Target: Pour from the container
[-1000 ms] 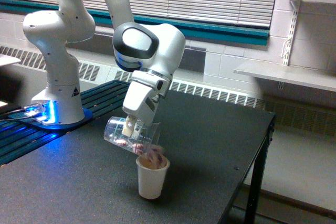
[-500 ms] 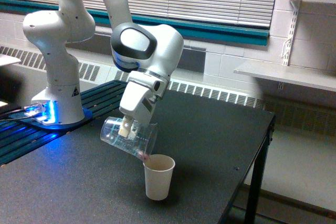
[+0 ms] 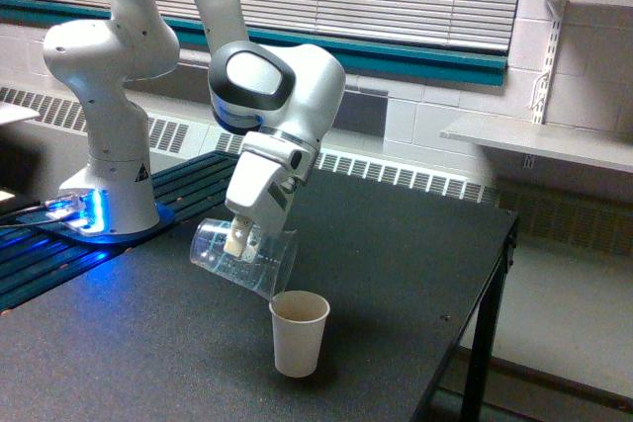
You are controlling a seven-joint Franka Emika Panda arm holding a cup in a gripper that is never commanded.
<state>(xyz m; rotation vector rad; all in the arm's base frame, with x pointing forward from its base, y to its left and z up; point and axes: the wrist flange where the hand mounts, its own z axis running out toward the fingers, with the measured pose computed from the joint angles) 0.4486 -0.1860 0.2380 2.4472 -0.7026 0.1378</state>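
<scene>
The container, a clear plastic cup, hangs tipped on its side above the black table, its wide rim facing down and to the exterior view's right. My gripper is shut on its upper wall. The rim sits just above and to the left of a cream-white paper cup that stands upright on the table. No contents show inside the clear container.
The arm's white base stands at the exterior view's left on a slatted dark surface with a blue light. A radiator and blinds run along the back wall. Shelves hang at the right. The table edge drops off at the right.
Pink bits that spilled from the container a second ago are gone from it. The paper cup has shifted slightly to the right, and the container has stayed about where it was.
</scene>
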